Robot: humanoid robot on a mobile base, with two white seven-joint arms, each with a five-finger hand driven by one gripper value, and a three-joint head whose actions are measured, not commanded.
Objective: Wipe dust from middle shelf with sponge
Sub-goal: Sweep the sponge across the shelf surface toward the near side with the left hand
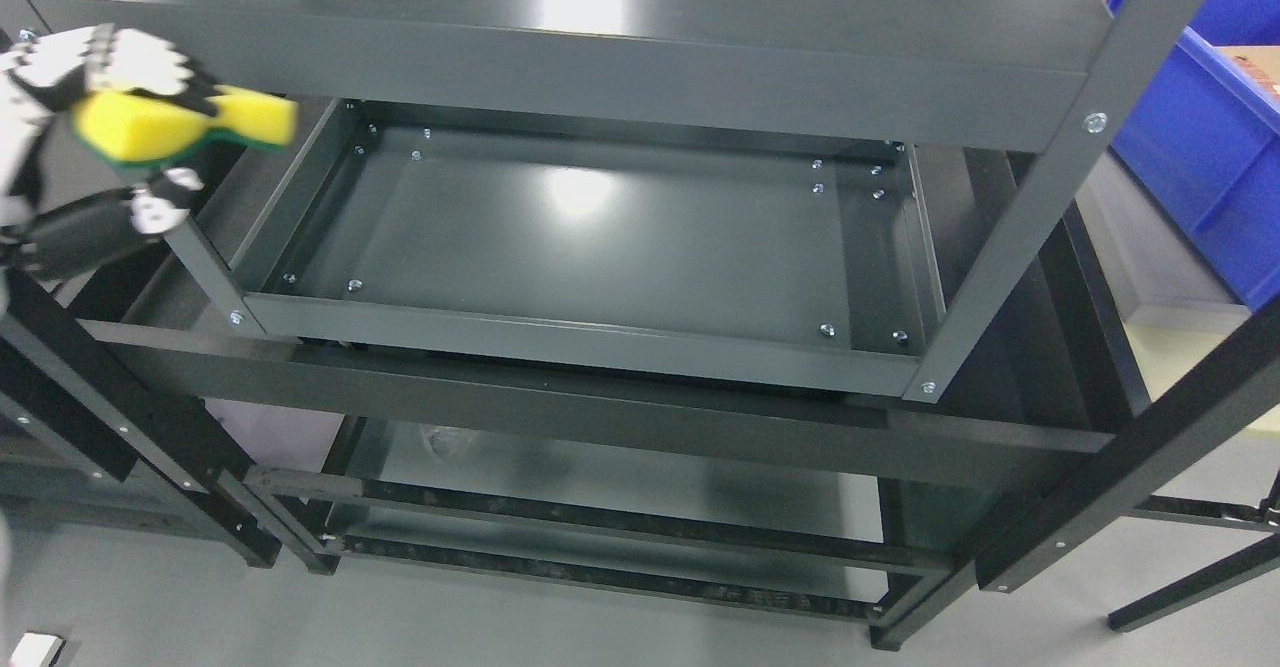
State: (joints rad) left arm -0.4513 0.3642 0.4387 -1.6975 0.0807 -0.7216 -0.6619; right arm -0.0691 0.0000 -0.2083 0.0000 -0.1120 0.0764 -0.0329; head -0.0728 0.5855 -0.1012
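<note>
A grey workshop floor [500,627] is showing under a dark metal shelving rack [1050,177], and a blue plastic bin [1200,127] is sitting off to the right beyond the rack's post. The rack is filling nearly the whole view: its top shelf [600,7] is catching a glare of ceiling light, the middle shelf [620,247] is lying open below it as a shallow tray with raised rims, and a lower shelf [620,477] is showing beneath that.

The left hand [100,117] is coming in from the left edge, sitting outside the rack's left post, level with the front lip of the top shelf. Its white and black fingers [130,57] are curling tight over a yellow sponge [185,125] with a green scouring face, and the thumb is reaching under; the sponge's free end is poking rightward towards the rack. The right hand is not showing anywhere.

The sponge is not touching the middle shelf, so I would judge that the wiping is not under way and the hand is in the approach. The next move, as I see it, is calling for the hand to dip under the top shelf's lip, clear the post, and press the sponge flat on the tray before sweeping across.
</note>
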